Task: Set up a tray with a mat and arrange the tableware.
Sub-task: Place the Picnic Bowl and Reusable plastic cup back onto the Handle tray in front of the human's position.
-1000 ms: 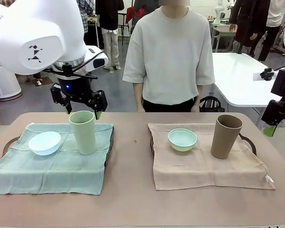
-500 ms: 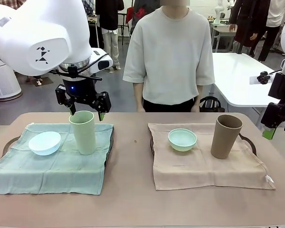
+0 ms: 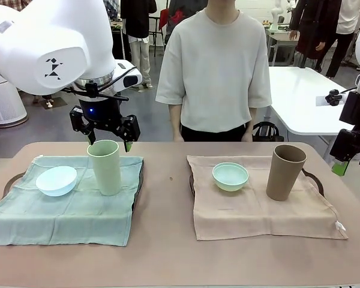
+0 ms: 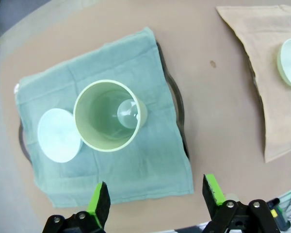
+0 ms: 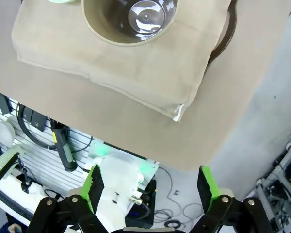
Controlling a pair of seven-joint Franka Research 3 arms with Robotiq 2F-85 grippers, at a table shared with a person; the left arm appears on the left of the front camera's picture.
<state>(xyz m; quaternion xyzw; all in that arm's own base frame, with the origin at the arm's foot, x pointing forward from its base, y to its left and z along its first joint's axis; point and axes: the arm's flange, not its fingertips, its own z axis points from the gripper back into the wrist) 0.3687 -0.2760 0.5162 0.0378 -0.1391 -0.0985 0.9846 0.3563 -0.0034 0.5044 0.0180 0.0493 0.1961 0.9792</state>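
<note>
- Left tool [image 3: 108, 143] hangs just behind the pale green tumbler [image 3: 104, 166], fingers spread, holding nothing.
- Pale blue bowl [image 3: 56, 180] sits left of that tumbler on the teal mat [image 3: 66, 219].
- Mint green bowl [image 3: 230, 176] and tan-brown tumbler [image 3: 284, 172] stand on the beige mat [image 3: 258, 216], well right of it.
- Right tool [image 5: 150, 187] is spread, off the counter [image 3: 168, 252] edge.

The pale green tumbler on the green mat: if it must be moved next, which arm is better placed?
Probably the left: its open gripper hangs just behind the pale green tumbler, while the right gripper is beyond the tan tumbler.
</note>
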